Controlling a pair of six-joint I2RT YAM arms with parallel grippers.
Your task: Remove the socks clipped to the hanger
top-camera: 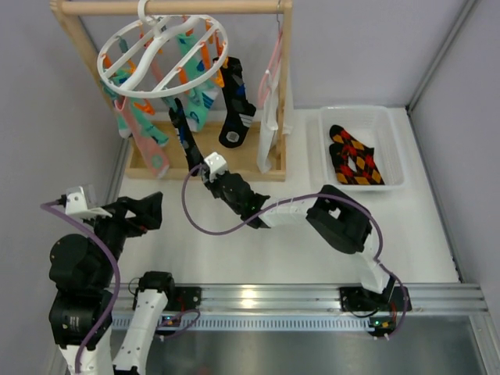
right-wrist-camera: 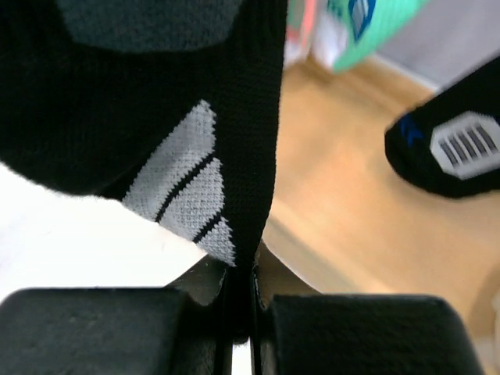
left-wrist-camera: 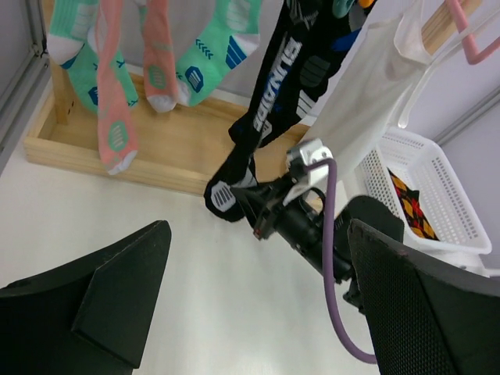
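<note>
The white ring hanger (top-camera: 162,56) hangs tilted from the wooden rack's top bar, with orange and teal clips. Mint-teal socks (top-camera: 195,109), salmon-pink socks (top-camera: 148,148) and two black socks hang from it. My right gripper (top-camera: 205,168) is shut on the toe end of the left black sock (top-camera: 186,137); in the right wrist view the pads (right-wrist-camera: 251,273) pinch its lower edge (right-wrist-camera: 156,94), and the other black sock (right-wrist-camera: 453,148) hangs behind. My left gripper (top-camera: 152,211) is open and empty over the table, left of the right arm; it also shows in the left wrist view (left-wrist-camera: 258,305).
The wooden rack frame (top-camera: 285,94) stands on a wooden base (top-camera: 234,164) at the back. A long white cloth on a pink hanger (top-camera: 269,117) hangs at its right post. A white basket (top-camera: 391,148) at the right holds a black sock with orange-red-yellow diamonds (top-camera: 355,160).
</note>
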